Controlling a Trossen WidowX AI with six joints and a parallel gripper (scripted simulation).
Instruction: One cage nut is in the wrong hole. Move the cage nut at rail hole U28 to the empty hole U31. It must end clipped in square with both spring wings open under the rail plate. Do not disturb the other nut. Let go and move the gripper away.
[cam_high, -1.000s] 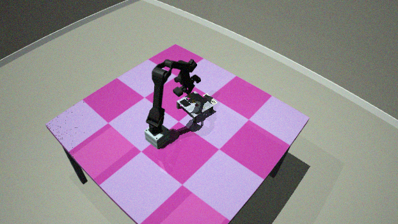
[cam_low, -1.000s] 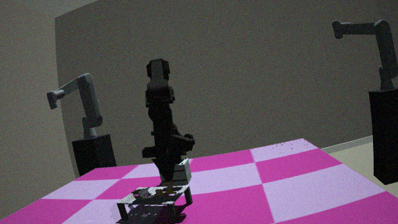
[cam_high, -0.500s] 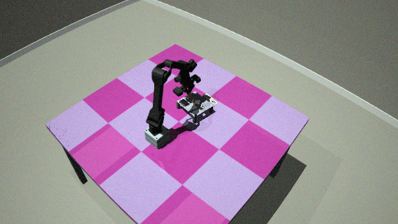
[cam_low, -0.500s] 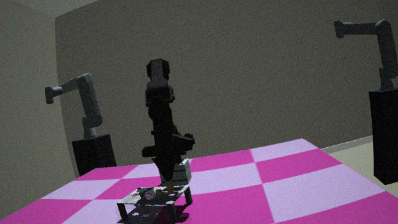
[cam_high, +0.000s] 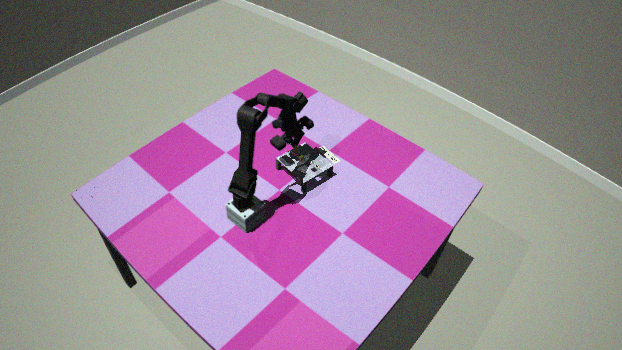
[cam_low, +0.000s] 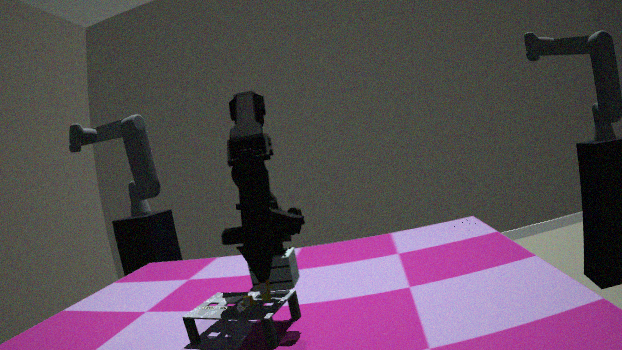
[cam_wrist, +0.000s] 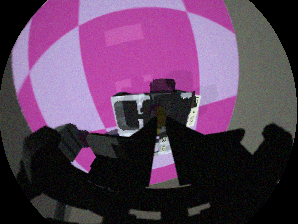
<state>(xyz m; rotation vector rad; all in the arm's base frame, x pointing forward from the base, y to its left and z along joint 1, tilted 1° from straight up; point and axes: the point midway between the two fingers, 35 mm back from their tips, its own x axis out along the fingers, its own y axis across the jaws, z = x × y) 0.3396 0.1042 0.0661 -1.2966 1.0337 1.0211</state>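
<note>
Over the raised rail plate (cam_high: 324, 168) (cam_low: 196, 314) (cam_wrist: 114, 106), near its edge nearer the arm's base, the end effector (cam_high: 296, 144) (cam_low: 262, 282) (cam_wrist: 161, 119) points downward, its narrow fingertips drawn nearly together and clamped on the cage nut (cam_low: 267, 291) (cam_wrist: 160, 113), a small yellow-brown piece. The exterior view puts this nut right at the tips, low against the plate; whether it sits in a hole, and which hole that is, cannot be told, nor can the wings be made out. Another yellowish piece (cam_high: 302, 158) (cam_low: 247, 301), apparently the other nut, is on the plate near the held one, apart from the fingers. The plate stands on short dark legs on a checkered surface (cam_high: 285, 257) (cam_low: 365, 320) (cam_wrist: 135, 55) of magenta and pale lilac squares, and a pale strip (cam_high: 330, 155) (cam_wrist: 194, 113) with dark markings runs along one edge. Beside the plate, the black arm (cam_high: 246, 145) (cam_low: 252, 185) rises from a light grey base (cam_high: 236, 214) (cam_low: 292, 265), bends over at the top and comes down to the rail. Beyond the surface, the exterior view shows two grey arms (cam_low: 140, 155) (cam_low: 605, 75), each on a dark pedestal (cam_low: 147, 245) (cam_low: 600, 215).
</note>
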